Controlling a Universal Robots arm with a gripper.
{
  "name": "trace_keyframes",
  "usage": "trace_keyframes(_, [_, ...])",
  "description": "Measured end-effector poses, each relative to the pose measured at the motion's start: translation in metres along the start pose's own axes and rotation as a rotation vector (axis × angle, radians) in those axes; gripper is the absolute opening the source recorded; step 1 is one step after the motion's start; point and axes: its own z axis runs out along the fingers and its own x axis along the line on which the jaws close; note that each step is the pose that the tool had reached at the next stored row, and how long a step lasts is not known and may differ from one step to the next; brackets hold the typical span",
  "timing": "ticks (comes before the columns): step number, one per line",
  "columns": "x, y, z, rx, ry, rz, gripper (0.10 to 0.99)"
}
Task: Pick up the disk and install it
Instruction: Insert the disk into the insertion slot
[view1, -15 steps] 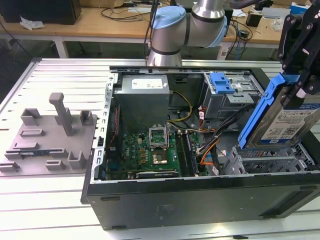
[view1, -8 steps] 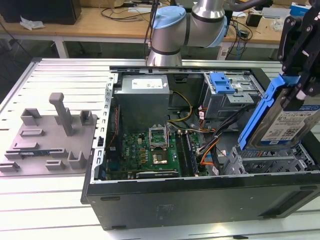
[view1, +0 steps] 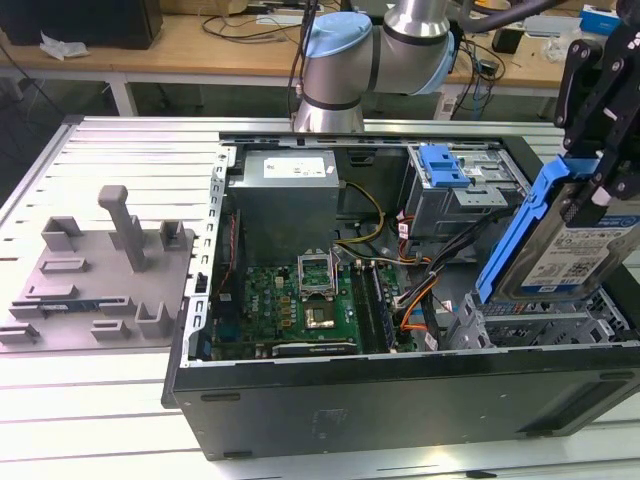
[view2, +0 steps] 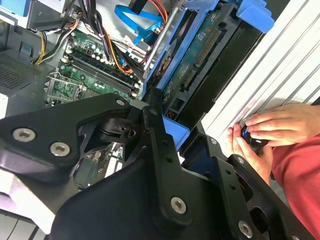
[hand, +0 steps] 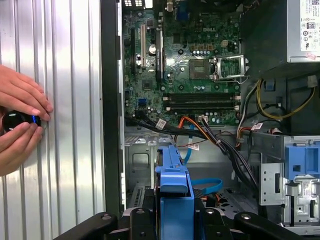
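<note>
Blue plastic frames the disk (view1: 568, 250), probably weighty, rigid and shock-sensitive, which my hand (view1: 602, 185) grips by its bracket edges, tilted above the drive cage (view1: 545, 325) inside the open computer case (view1: 400, 410).

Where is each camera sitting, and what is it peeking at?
Exterior view: off the arm, looking down into the open computer case; the arm and gripper, shut on the disk, show.
First wrist view: on the wrist, looking past the disk's blue edge at the motherboard; black gripper links show.
Second wrist view: on the wrist, looking along the disk's underside; gripper links show.
Both wrist views share the disk and a person's hands on the ribbed table.
</note>
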Motion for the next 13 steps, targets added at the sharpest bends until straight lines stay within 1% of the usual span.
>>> trace_keyframes(3, [0.0002,0.0000,0.0021,0.000,-0.0001,0.000,0.365])
trace_keyframes(7, [0.0004,-0.0003,0.0083,0.000,-0.0001,0.000,0.365])
trace_keyframes(9, [0.0004,-0.0004,0.0099,0.000,0.0000,0.000,0.365])
trace_keyframes(13, [0.0007,-0.0005,0.0155,0.000,0.0000,0.000,0.365])
